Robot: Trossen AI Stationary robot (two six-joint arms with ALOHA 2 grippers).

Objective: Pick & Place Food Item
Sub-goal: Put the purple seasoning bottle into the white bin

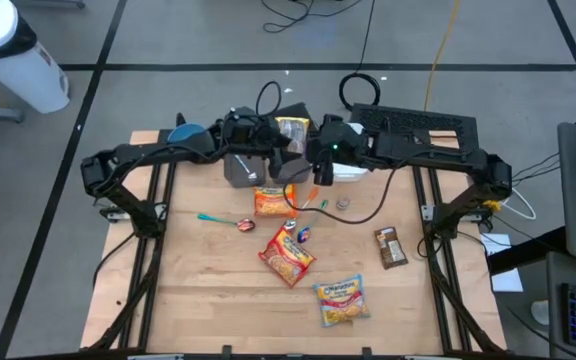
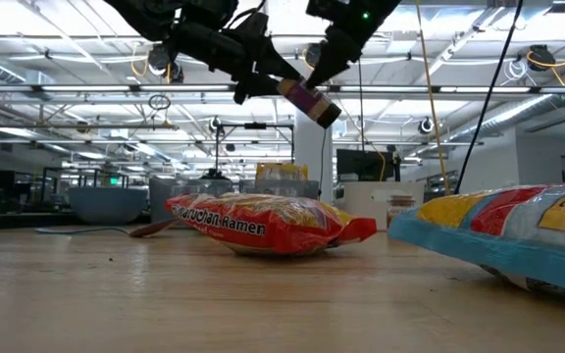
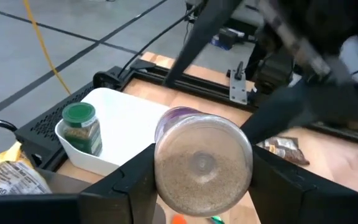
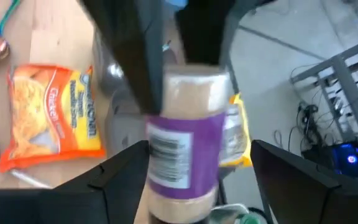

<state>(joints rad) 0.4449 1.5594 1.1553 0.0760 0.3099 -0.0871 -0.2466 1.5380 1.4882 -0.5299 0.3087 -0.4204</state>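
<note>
Spice jar (image 3: 202, 163) hangs in the air over the table's far side, clamped lengthwise in my left gripper (image 3: 202, 177). My right gripper (image 4: 188, 186) stands spread on either side of its body, not gripping. The jar's long axis points toward my left wrist.

- We saw a pale wooden bench (image 1: 208, 290) standing on a grey floor (image 1: 168, 40) marked with dark lines.
- We noted black cables (image 1: 298, 12) and a yellow cord (image 1: 446, 40) lying across that floor behind the bench.
- We found a white cylinder-shaped object (image 1: 13, 60) at the far left corner of the high view.
- We looked, in the low view, into a wide hall with an open ceiling of beams and pipes (image 2: 479, 88) and bright ceiling lights (image 2: 540, 57).
</note>
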